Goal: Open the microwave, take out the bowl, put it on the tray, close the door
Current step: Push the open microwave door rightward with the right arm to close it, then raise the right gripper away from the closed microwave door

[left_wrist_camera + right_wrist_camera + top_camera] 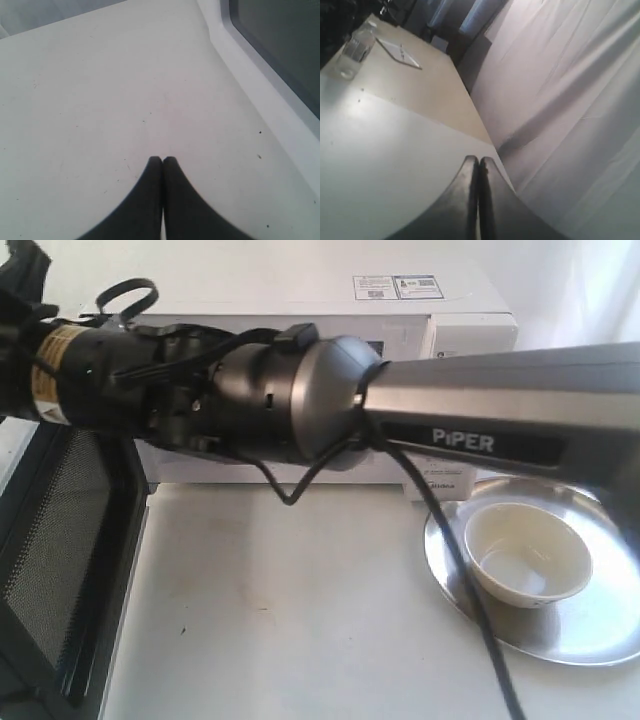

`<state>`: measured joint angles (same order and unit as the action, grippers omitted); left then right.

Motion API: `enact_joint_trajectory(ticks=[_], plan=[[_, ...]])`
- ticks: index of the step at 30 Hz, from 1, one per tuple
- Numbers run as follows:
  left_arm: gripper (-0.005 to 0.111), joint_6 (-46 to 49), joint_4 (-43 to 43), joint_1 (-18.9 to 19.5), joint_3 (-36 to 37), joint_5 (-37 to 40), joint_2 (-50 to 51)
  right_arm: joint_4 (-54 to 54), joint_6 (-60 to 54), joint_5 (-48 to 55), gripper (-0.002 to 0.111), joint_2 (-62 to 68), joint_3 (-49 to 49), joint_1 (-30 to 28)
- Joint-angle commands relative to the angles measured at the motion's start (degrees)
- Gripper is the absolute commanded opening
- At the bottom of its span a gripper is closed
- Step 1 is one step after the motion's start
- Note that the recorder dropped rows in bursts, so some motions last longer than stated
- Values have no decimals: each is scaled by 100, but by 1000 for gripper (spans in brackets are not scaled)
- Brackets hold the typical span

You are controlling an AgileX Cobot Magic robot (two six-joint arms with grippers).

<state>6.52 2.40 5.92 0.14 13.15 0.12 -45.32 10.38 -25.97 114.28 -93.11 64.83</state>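
Note:
The white microwave stands at the back. Its door hangs open at the left, dark mesh inner side showing. The cream bowl sits upright on the shiny metal tray at the right. My right arm stretches across the microwave's front to the far left, above the open door. In the right wrist view my right gripper is shut and empty over a pale flat surface. My left gripper is shut and empty above the white table, beside the door's white frame. It does not show in the exterior view.
A black cable hangs from the right arm down past the tray's left rim. In the right wrist view a plastic bottle and a notebook lie on a beige table beyond, with a white curtain alongside.

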Motion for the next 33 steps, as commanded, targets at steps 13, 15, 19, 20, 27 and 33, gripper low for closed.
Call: enact_joint_trajectory(ticks=[13, 15, 19, 20, 27, 33], plan=[[0, -25, -41, -41, -14, 12, -12, -1531, -2276, 4490, 0, -415, -292, -97], [0, -25, -41, -41, -14, 12, -12, -1909, -1544, 4742, 0, -585, -292, -383], [0, -25, -41, -41, -14, 12, -12, -2741, -266, 5170, 0, -733, -292, -698], [0, -25, -41, -41, -14, 12, -12, -2979, -118, 5375, 0, -733, -292, -740], [0, -25, -41, -41, -14, 12, -12, -3086, 744, 6287, 0, -733, -280, -918], [0, -25, -41, -41, -14, 12, -12, -2859, 775, 6375, 0, -747, -280, -932]])
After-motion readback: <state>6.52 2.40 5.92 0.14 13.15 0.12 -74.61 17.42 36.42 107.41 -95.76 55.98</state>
